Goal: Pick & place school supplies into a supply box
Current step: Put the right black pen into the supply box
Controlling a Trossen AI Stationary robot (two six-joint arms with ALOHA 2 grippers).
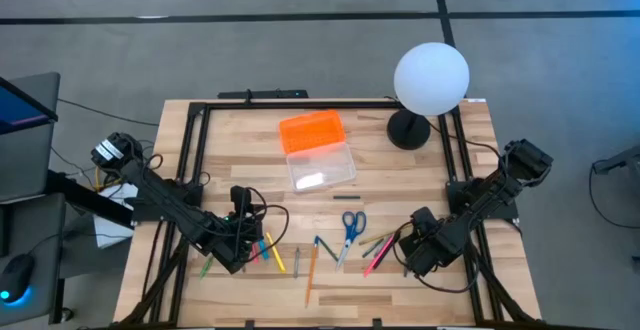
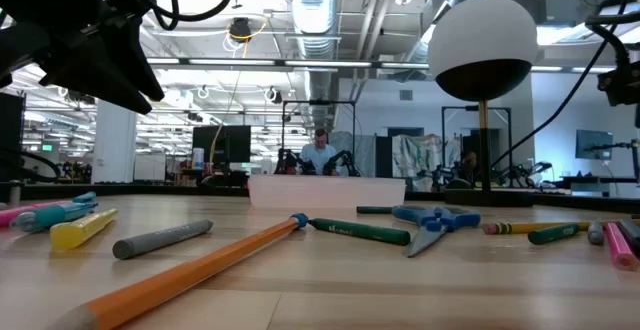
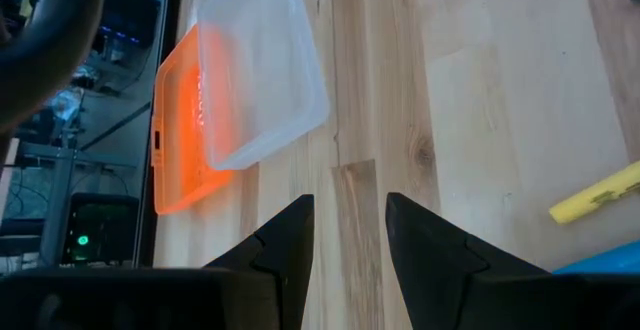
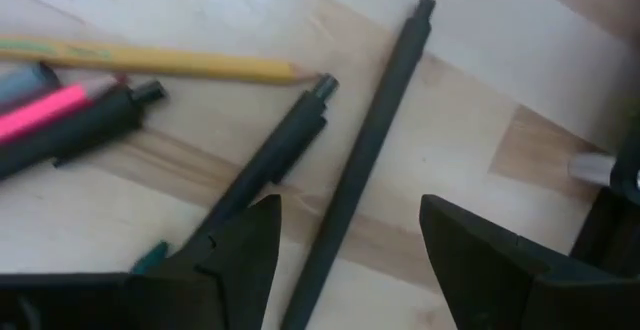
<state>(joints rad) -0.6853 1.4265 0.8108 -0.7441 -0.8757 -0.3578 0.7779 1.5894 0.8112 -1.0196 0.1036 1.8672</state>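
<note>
The supply box sits mid-table as two side-by-side parts, a clear case (image 1: 320, 167) and an orange ribbed lid (image 1: 312, 130); both also show in the left wrist view (image 3: 255, 70). Pens, pencils and markers lie flat along the table's near part, with blue-handled scissors (image 1: 352, 225) among them. My left gripper (image 1: 245, 242) hovers open over the left end of the row, near a yellow marker (image 3: 598, 194). My right gripper (image 4: 350, 260) is open at the right end. Its fingers stand on either side of a long black pen (image 4: 368, 155), next to a second black pen (image 4: 270, 160).
A white globe lamp (image 1: 430, 78) on a black foot stands at the far right corner. A black frame rail (image 1: 300, 103) runs around the table. In the low view, an orange pencil (image 2: 200, 265), a grey pen (image 2: 160, 238) and a green marker (image 2: 360, 232) lie nearest.
</note>
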